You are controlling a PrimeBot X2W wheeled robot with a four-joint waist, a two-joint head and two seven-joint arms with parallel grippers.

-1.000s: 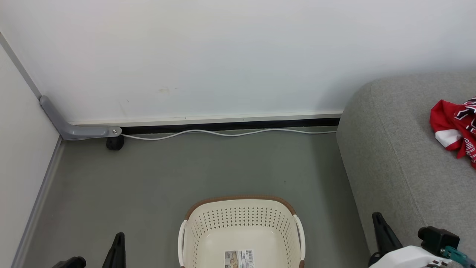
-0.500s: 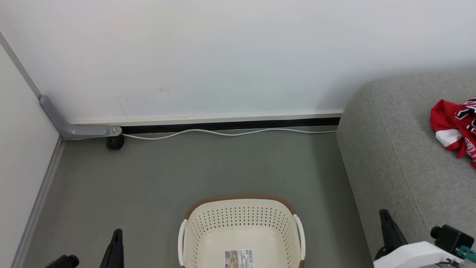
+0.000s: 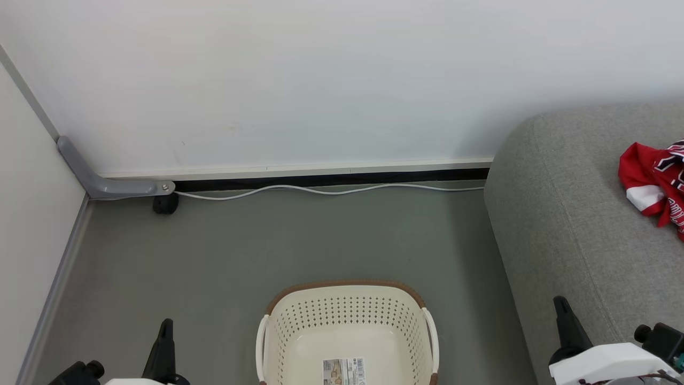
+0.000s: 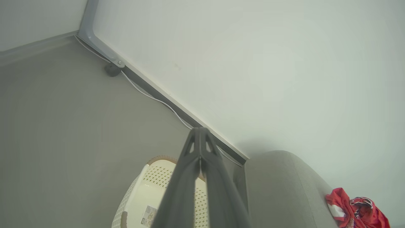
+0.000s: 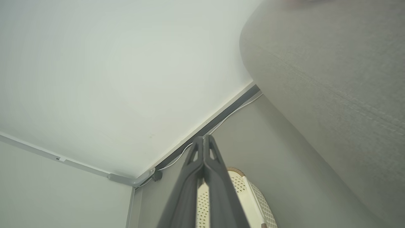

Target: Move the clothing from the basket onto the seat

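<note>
**Head view, with both wrist views.** The laundry basket [image 3: 347, 283] stands on the floor [image 3: 267, 251] at 6 o'clock. The part of its bottom that shows carries only a printed label [image 3: 344, 371]; its near end is cut off by the frame.

The red-and-white clothing [image 3: 654, 187] lies crumpled on the grey sofa [image 3: 577, 214] at 3 o'clock, well apart from the basket. Whether the heap is one garment or two cannot be told, since the frame edge cuts it.

The left gripper [image 3: 166, 326] points up at 7 o'clock. The right gripper [image 3: 559, 303] points up at 4 o'clock, beside the sofa's flank. Each has its two dark fingers pressed together tip to tip with nothing between them, as both wrist views confirm.

**Change over the last second.** The basket and the white cable [image 3: 331, 191] at 12 o'clock keep their places, so the camera is steady. The right gripper has drifted outward toward 2 o'clock, away from the basket. The left has slid slightly toward 11 o'clock, and more of its pale forearm has come into view.

**Reading.** Both arms appear to be drawing back empty, which suggests the transfer is finished or very nearly so.
</note>
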